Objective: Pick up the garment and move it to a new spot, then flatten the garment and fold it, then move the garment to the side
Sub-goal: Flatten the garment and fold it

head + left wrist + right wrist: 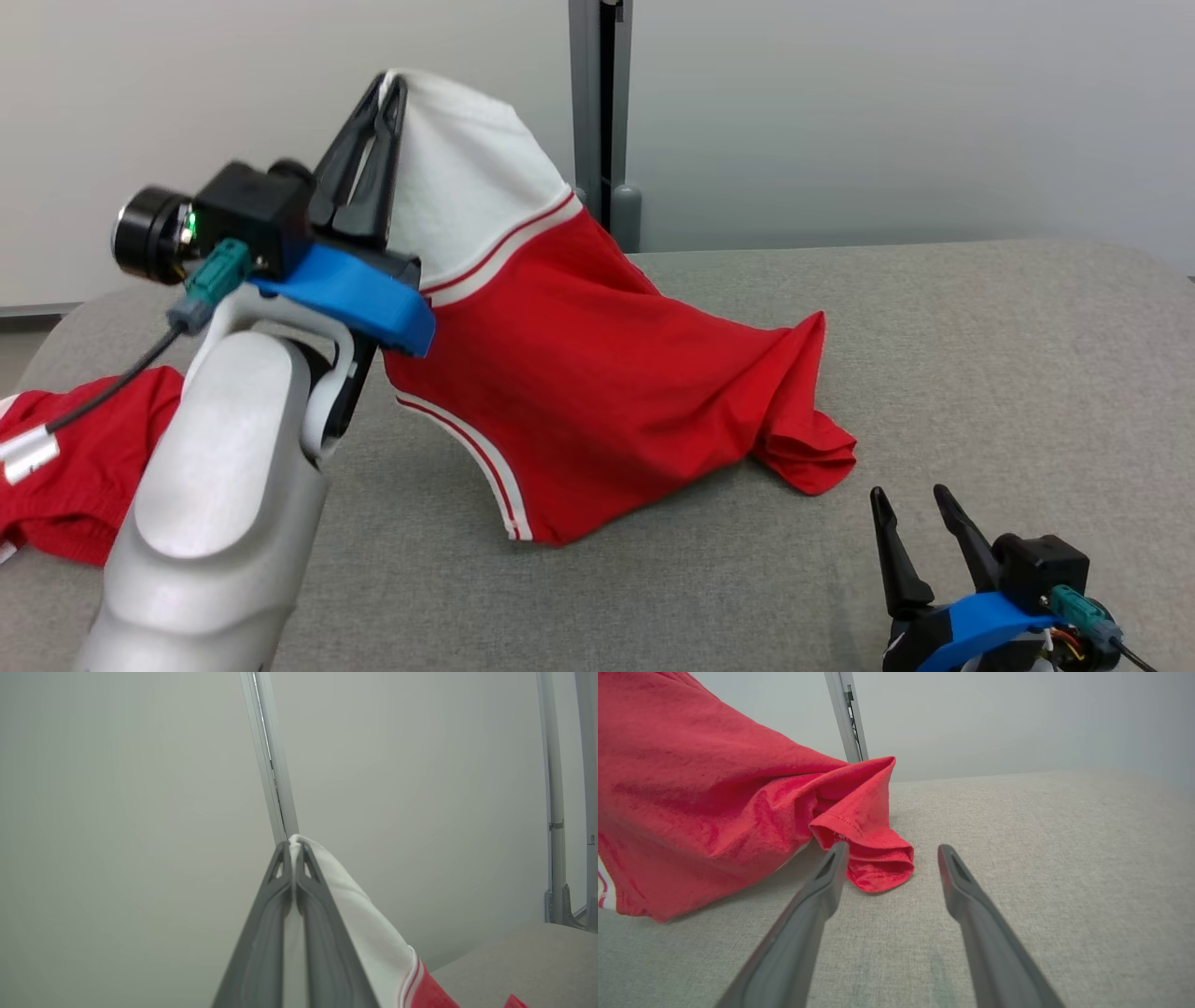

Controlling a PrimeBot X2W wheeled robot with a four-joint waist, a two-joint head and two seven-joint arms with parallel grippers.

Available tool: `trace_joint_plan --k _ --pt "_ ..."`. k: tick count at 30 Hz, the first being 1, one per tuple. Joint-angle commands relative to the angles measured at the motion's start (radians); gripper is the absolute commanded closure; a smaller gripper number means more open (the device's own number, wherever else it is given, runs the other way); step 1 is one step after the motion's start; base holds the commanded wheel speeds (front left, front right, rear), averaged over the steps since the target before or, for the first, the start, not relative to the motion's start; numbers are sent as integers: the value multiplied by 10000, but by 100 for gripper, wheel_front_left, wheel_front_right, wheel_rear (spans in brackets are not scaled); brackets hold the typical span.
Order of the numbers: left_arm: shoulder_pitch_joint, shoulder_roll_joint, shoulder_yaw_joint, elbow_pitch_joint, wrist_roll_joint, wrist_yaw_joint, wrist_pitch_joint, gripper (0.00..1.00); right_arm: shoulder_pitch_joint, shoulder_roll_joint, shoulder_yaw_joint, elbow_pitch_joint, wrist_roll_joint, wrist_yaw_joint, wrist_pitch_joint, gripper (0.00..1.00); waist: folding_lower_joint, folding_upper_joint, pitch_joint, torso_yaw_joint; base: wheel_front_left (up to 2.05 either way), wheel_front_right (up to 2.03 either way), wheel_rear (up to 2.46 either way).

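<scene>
Aloft, garment [579,373] corner between the closed left jaws.

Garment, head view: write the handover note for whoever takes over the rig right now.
Left gripper: fingers shut on the white end of the garment, held high above the table.
Right gripper: open, holding nothing, low over the table near the garment's red hem.
Garment: hangs from the left gripper, its red lower part trailing on the table. More red cloth lies at the left behind the left arm; I cannot tell whether it is the same garment.
Done: one end lifted.
Left: set it down at a new spot, flatten, fold, move aside.
</scene>
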Motion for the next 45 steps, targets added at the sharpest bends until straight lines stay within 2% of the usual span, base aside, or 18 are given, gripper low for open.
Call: trace_joint_plan --k 1,3,7,14,22,31,39,43,45 --pt "-547 -19 -155 155 -87 -38 180 100 -29 -15 37 -43 93 1 -36 0 0 0 -2 -186 0 0 0" --pt "-980 -62 -237 381 -217 -66 361 100 -37 -20 50 -57 139 1 -36 0 0 0 63 -366 0 0 0" --pt "-1690 203 -104 1140 -210 31 467 100 -189 -13 79 -129 181 1 -36 0 0 0 352 -748 0 0 0" --pt "-2563 505 184 1806 -96 286 -265 100 -308 -13 40 -230 226 1 -36 0 0 0 730 -1253 0 0 0" --pt "-3326 105 -313 1350 58 155 -787 100 -195 -17 42 -137 242 1 -36 0 0 0 533 -1384 0 0 0" --pt "-4666 -375 -371 922 -203 118 -972 100 -122 -15 264 -145 341 1 -36 0 0 0 388 -1657 0 0 0" --pt "-4839 -778 -752 607 -500 47 -984 100 -26 -15 165 -110 401 1 -36 0 0 0 420 -1528 0 0 0" --pt "-4851 -910 -562 598 -911 95 -965 100 -191 -15 255 -158 476 1 -36 0 0 0 547 -1457 0 0 0" --pt "-4698 -794 -419 806 -1020 221 -830 100 -259 -17 275 -196 526 1 -36 0 0 0 644 -1415 0 0 0"
